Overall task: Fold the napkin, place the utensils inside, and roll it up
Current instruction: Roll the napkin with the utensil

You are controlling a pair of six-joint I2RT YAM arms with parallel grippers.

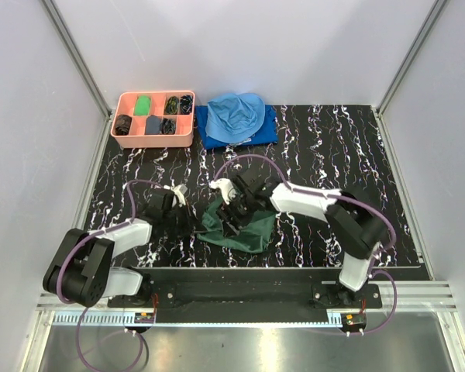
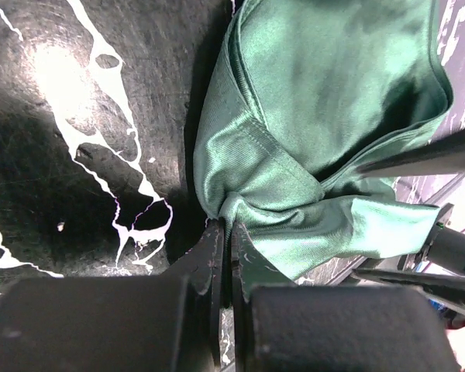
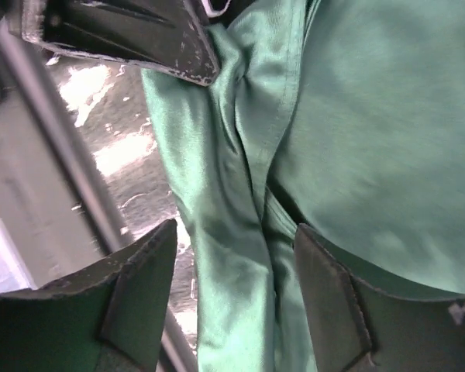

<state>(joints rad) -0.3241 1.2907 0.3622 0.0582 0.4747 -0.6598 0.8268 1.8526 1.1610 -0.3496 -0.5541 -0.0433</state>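
Napkin (image 1: 239, 229) is seen bunched, not yet folded, on the table (image 1: 333, 155) just ahead of the arm bases. Its hem corner is pinched by the clenched left gripper (image 2: 225, 232), probably so it can be pulled flat. A cloth ridge is straddled by the right gripper (image 3: 234, 232), jaws spread, nothing grasped.

— Where does the napkin (image 1: 239, 226) lie?
— Bunched on the tabletop (image 1: 333, 147), near the front, between the left arm (image 1: 128, 232) and the right arm (image 1: 310, 200). The left jaws meet its left edge; the right jaws straddle a fold.
— And behind it?
— A tray (image 1: 155, 141) at the far left, small things (image 1: 143, 105) in its compartments. Just right of it, an upper cloth (image 1: 236, 115) lies on a lower cloth (image 1: 267, 133).
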